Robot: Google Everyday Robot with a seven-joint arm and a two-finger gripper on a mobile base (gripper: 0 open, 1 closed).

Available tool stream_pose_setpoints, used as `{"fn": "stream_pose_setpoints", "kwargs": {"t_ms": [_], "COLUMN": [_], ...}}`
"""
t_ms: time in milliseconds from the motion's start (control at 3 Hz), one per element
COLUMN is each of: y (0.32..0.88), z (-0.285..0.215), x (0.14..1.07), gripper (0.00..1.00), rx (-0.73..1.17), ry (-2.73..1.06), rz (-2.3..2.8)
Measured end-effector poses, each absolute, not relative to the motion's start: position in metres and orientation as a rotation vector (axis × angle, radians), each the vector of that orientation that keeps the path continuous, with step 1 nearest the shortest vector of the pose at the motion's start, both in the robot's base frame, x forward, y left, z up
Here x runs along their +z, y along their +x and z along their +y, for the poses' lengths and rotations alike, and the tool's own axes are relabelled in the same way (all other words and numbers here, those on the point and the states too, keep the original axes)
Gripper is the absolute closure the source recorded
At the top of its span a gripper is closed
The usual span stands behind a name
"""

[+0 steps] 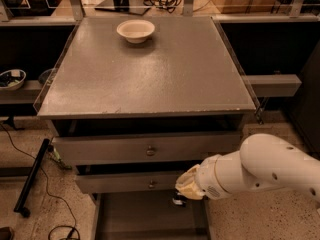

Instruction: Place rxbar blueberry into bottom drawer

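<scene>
The end effector hangs over the open bottom drawer. The rxbar blueberry is apparently just beneath it. The gripper is shut.

Drawer room, right side blocked
The bottom drawer lies free on its left; the middle drawer overhangs its rear, and the gripper and white arm fill its right rear.

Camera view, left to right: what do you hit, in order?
Side-shelf bowl → cream bowl on the tabletop → gripper, low over the bottom drawer's right side → white arm.
</scene>
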State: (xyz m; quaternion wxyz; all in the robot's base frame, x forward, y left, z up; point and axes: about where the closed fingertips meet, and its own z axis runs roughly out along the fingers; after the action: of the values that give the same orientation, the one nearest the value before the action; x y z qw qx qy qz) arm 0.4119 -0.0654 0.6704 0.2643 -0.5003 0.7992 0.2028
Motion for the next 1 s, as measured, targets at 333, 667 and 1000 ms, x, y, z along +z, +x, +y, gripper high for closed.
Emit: {"fn": "stream_pose_setpoints", "kwargs": {"t_ms": [333, 667, 1000], "y": [0.409, 0.417, 0.417], "z": [-0.059, -0.039, -0.039], "x": [0.650, 0.594, 0.594], "gripper": [1.00, 1.00, 1.00], "rx": [0.597, 0.688, 0.688], "ry": [-1.324, -1.281, -1.280], "rz": [2.180, 2.200, 2.200]}}
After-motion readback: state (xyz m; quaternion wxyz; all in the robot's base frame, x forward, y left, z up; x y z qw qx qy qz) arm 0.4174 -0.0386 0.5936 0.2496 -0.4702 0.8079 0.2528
